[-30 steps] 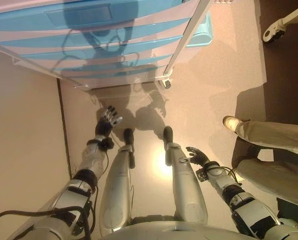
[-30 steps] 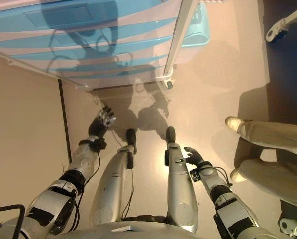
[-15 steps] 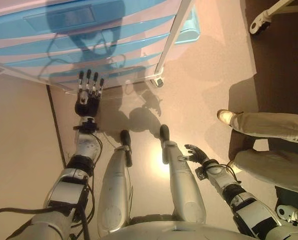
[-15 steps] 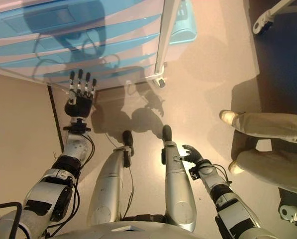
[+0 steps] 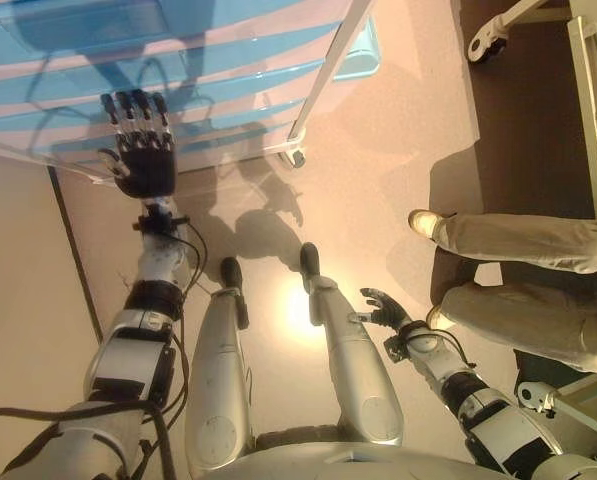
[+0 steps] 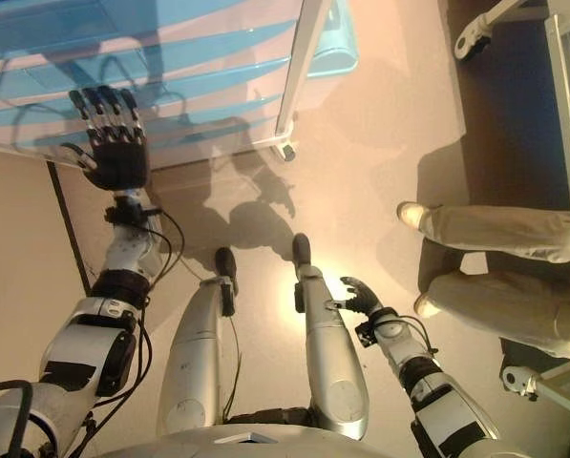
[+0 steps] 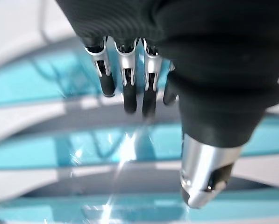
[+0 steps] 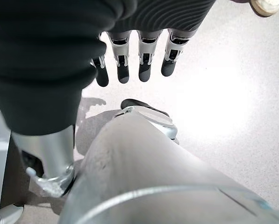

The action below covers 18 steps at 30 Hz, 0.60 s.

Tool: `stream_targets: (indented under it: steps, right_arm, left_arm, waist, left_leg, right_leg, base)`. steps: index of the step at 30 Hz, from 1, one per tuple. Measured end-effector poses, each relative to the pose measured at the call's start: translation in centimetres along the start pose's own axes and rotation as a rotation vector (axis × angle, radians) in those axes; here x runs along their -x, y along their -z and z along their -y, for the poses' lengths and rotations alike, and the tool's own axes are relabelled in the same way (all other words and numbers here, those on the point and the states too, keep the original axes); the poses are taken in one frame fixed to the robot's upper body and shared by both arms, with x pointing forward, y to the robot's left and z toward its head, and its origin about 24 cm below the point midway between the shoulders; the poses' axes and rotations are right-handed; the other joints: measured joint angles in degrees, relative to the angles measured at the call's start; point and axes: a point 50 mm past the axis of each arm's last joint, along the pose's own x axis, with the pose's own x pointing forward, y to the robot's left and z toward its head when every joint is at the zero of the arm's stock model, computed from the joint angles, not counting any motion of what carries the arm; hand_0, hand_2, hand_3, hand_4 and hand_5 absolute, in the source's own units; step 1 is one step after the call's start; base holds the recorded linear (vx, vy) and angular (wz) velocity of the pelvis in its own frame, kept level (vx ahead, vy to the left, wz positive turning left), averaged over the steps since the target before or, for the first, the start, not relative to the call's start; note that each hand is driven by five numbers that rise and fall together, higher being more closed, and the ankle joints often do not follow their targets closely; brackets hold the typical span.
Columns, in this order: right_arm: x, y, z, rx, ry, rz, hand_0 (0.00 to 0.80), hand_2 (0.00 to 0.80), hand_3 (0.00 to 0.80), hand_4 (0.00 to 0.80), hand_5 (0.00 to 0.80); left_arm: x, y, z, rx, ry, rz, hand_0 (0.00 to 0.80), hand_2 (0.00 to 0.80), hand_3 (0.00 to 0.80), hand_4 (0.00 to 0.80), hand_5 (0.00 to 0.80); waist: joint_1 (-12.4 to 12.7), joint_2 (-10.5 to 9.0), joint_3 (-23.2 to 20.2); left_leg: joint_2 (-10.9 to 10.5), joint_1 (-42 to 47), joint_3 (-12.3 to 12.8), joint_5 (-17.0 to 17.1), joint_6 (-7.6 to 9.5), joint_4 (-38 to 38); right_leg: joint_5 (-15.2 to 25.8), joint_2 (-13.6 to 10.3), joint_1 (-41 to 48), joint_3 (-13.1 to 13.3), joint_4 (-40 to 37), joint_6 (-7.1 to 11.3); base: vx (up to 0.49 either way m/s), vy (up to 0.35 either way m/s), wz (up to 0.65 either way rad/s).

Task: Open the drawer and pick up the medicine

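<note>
Drawer unit: white frame with translucent blue drawer fronts stacked one over another, standing on small casters. All fronts lie flush; no drawer is pulled out. Contents cannot be read through the blue plastic from either eye view. The left wrist view shows only blue and white bands with glare, nothing recognisable inside. The top of the unit is cut off by the frame edge.

Medicine: not visible in any view. Neither hand carries it; where it lies cannot be told.

Left hand: raised in front of the lower drawer fronts, palm up, fingers straight and spread, thumb apart. It holds nothing. Its own wrist view shows the fingertips just short of a blue front, but whether they touch it cannot be judged.

Right hand: low beside the robot, well apart from the drawer unit, fingers relaxed and slightly bent, nothing in it. Floor shows past the fingertips in its wrist view.

Other items: a person's legs in light trousers and pale shoes stand on the floor at the robot's right. A white wheeled frame shows at the far right, mostly cut off. A light blue object behind the unit's right post is partly hidden; what it is cannot be told.
</note>
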Motion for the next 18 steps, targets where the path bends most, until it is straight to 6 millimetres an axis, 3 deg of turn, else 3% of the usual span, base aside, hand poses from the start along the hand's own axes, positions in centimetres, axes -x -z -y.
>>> stream_targets:
  steps: [8,16,18]
  right_arm:
    - [0.0,-0.1,-0.4,-0.012,-0.012,0.009,0.0,0.0,0.0,0.0,0.0]
    - [0.0,0.1,-1.0,-0.03,-0.021,-0.002,0.0,0.0,0.0,0.0,0.0]
    - [-0.1,0.0,-1.5,-0.039,-0.031,0.002,0.0,0.0,0.0,0.0,0.0]
  left_arm:
    - [-0.9,-0.5,0.1,-0.022,-0.012,-0.022,0.0,0.0,0.0,0.0,0.0]
    - [-1.0,-1.1,-0.5,-0.186,-0.123,-0.177,0.0,0.0,0.0,0.0,0.0]
    - [-0.4,-1.9,-1.6,-0.217,-0.231,-0.185,0.0,0.0,0.0,0.0,0.0]
  waist:
    - [-0.2,-1.15,0.4]
    - [0.9,-1.15,0.4]
    - [0.8,-1.15,0.4]
  left_leg:
    - [-0.1,0.0,-0.3,0.0,-0.42,0.1]
    - [-0.2,0.8,-0.8,0.2,-0.52,0.0]
    - [-0.2,0.7,-0.8,0.2,-0.48,0.0]
  right_leg:
    - [0.1,-0.2,0.3,-0.5,-0.3,-0.03]
    - [0.0,-0.3,1.5,-0.9,-0.6,-0.23]
    - [0.2,-0.3,1.5,-0.9,-1.0,-0.2]
  base:
    - [-0.008,-0.019,0.02]
    - [0.011,-0.009,0.03]
    - [0.008,-0.015,0.0]
